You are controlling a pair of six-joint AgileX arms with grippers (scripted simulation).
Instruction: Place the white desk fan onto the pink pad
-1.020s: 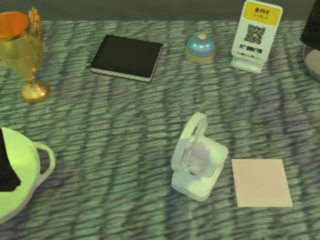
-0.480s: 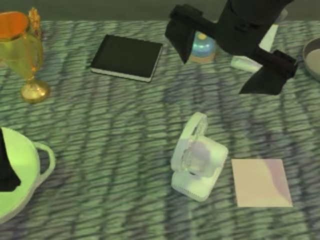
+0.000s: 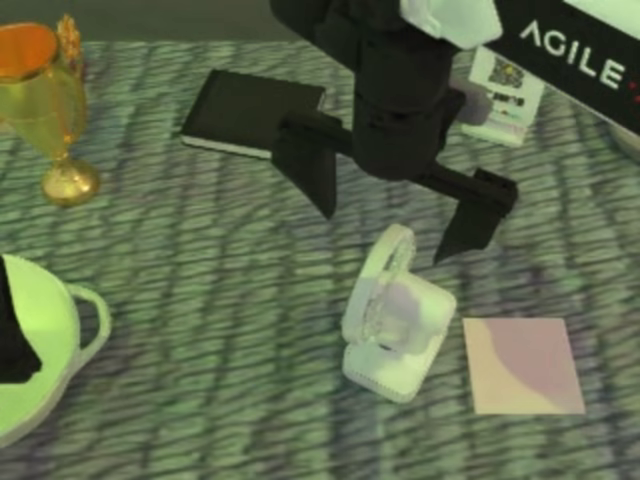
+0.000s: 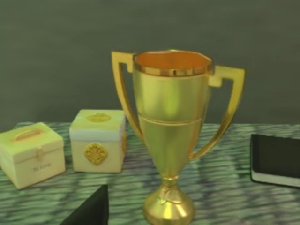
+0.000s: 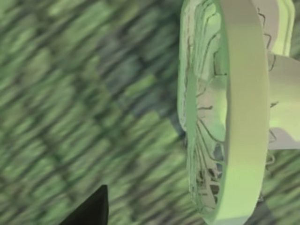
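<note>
The white desk fan (image 3: pixel 395 318) stands on the green cloth, right of centre, with its round grilled head turned toward the left. Just to its right the pink pad (image 3: pixel 523 366) lies flat with nothing on it, part of it in the arm's shadow. My right gripper (image 3: pixel 395 205) hovers open over the far side of the fan, and its two dark fingers are spread wider than the fan's head. The right wrist view shows the fan's grille (image 5: pixel 225 117) close up and one fingertip (image 5: pixel 91 211) beside it. My left arm is parked off to the left; one of its fingers (image 4: pixel 91 211) shows over the pale pot.
A gold trophy (image 3: pixel 45 100) stands at the back left and a black notebook (image 3: pixel 250 112) behind the centre. The right arm half hides a QR sign stand (image 3: pixel 505 95). A pale pot (image 3: pixel 40 350) sits at the left edge. Two cream boxes (image 4: pixel 96 140) stand beside the trophy.
My right arm has swung in from the back right. Its open gripper has moved down and left until it is over the fan. Neither the fan nor the pad has moved.
</note>
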